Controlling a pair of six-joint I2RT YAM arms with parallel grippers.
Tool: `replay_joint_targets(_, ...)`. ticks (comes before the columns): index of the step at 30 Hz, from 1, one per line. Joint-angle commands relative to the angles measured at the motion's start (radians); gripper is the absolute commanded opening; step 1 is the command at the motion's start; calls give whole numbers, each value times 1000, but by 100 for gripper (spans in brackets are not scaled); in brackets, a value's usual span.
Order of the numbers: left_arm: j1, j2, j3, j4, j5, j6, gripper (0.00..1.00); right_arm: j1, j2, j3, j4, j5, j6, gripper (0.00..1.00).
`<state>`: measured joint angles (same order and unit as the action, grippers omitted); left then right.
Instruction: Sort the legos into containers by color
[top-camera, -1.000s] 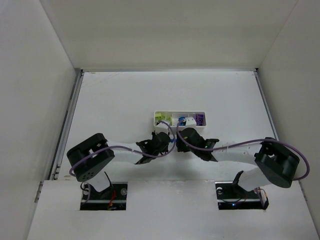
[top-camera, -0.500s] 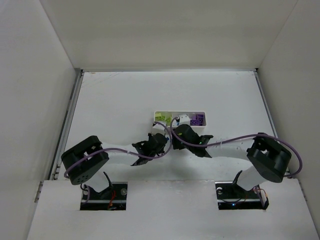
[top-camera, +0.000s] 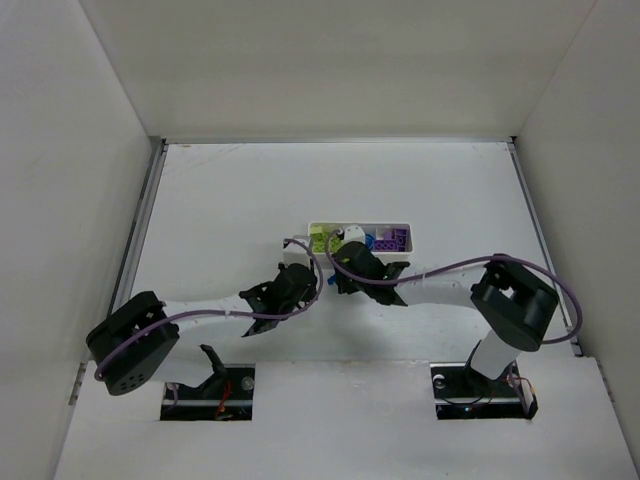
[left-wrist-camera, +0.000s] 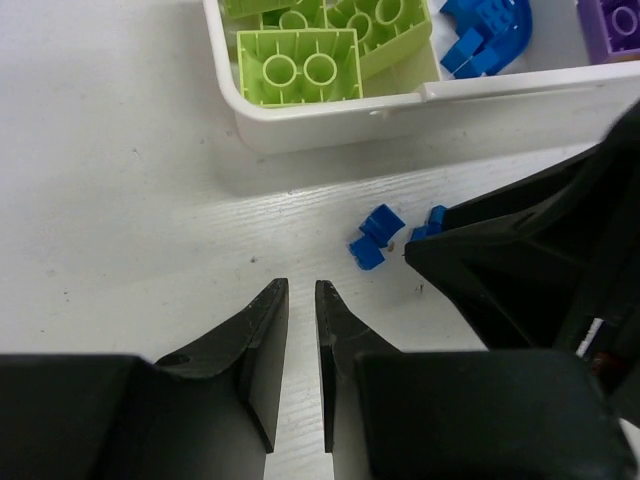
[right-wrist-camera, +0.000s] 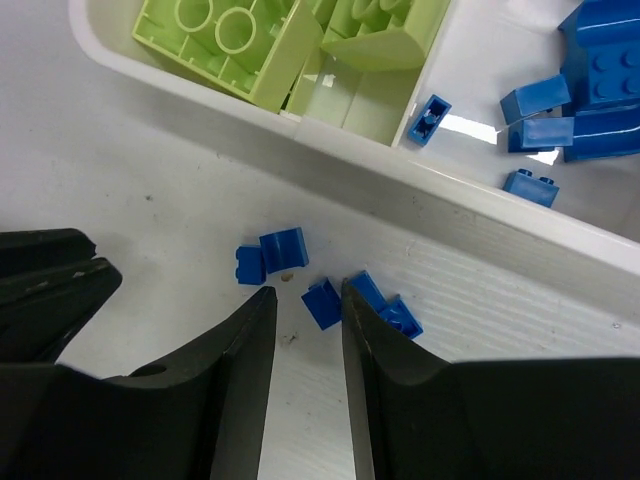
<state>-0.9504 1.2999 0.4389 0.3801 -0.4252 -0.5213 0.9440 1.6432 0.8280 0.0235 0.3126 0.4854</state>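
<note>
Several tiny blue legos lie on the table just in front of the white tray (right-wrist-camera: 330, 150): a pair (right-wrist-camera: 272, 255), one (right-wrist-camera: 322, 303) and two more (right-wrist-camera: 388, 305). My right gripper (right-wrist-camera: 305, 298) is open, its tips on either side of the single blue lego, which lies close to the right finger. My left gripper (left-wrist-camera: 302, 290) is empty, its jaws a narrow gap apart, a little short of the blue legos (left-wrist-camera: 375, 235). The tray (top-camera: 312, 240) holds yellow-green legos (right-wrist-camera: 230, 40), blue legos (right-wrist-camera: 560, 90) and purple legos (top-camera: 398, 240) in separate compartments.
The right gripper's black body (left-wrist-camera: 540, 270) fills the right of the left wrist view and hides part of a blue lego (left-wrist-camera: 432, 218). In the top view the left gripper (top-camera: 298, 285) and the right gripper (top-camera: 342, 268) sit close together in front of the tray. White walls enclose the table.
The left arm has swung its base link left and its gripper has moved left and up. The right gripper has moved left, over the blue legos in front of the tray.
</note>
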Motion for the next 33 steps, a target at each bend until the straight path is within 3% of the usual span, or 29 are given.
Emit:
replay_joint_targets(1,-1,-27,-14,6,22,-17,15,3,23,42,-16,-6,-11,37)
replay_joint_targets(5,-15,-27,-11,13,22,-23,16,2,32,43,-19,0,-7,36)
replay_joint_targets(14,-24,-7,12,26,29,-31,19,2,18,50,-37,13,4,17)
replay_joint_targets(23,-34,81,75,43,39,-20,24,-64,-252,-4,-33,10,-2,17)
replay_joint_targets(33,-41,226,155,59,39,-6,25,-205,-151,98,-8,6,-48,20)
